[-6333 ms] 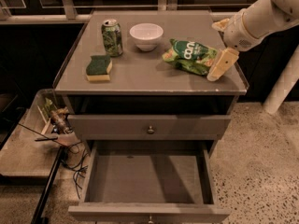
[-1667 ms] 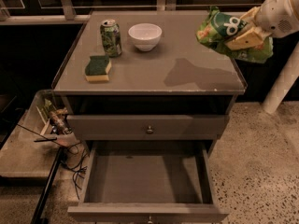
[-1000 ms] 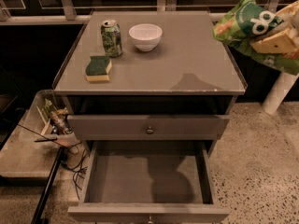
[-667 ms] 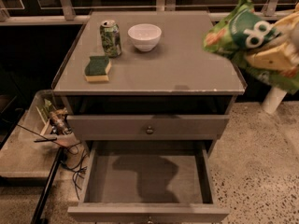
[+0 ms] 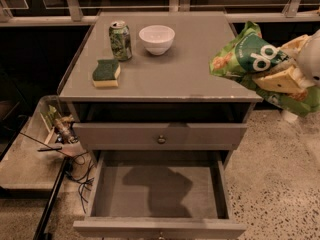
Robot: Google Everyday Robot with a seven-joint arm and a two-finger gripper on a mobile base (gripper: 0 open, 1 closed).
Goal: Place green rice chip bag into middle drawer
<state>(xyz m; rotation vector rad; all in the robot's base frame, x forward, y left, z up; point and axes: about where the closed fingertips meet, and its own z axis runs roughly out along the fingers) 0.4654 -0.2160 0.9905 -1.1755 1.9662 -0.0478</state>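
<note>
The green rice chip bag (image 5: 243, 55) is a crinkly light-green foil bag with a dark-green round logo. It hangs in the air off the cabinet's right front corner, above floor level and higher than the drawers. My gripper (image 5: 281, 65) comes in from the right edge and is shut on the bag, with a yellowish finger (image 5: 274, 79) pressed across its front. The middle drawer (image 5: 159, 193) is pulled open at the bottom of the view, its flat grey floor bare with a shadow on it. The bag is up and to the right of that drawer.
On the cabinet top (image 5: 190, 69) stand a green soda can (image 5: 120, 40), a white bowl (image 5: 156, 38) and a green-topped yellow sponge (image 5: 106, 73). A shut drawer front with a knob (image 5: 161, 139) sits above the open drawer. A cluttered crate (image 5: 56, 129) and cables lie at the left.
My gripper took hold of the bag on the cabinet top, lifted it off to the right, and has since carried it forward and lower. Its shadow now falls in the open drawer.
</note>
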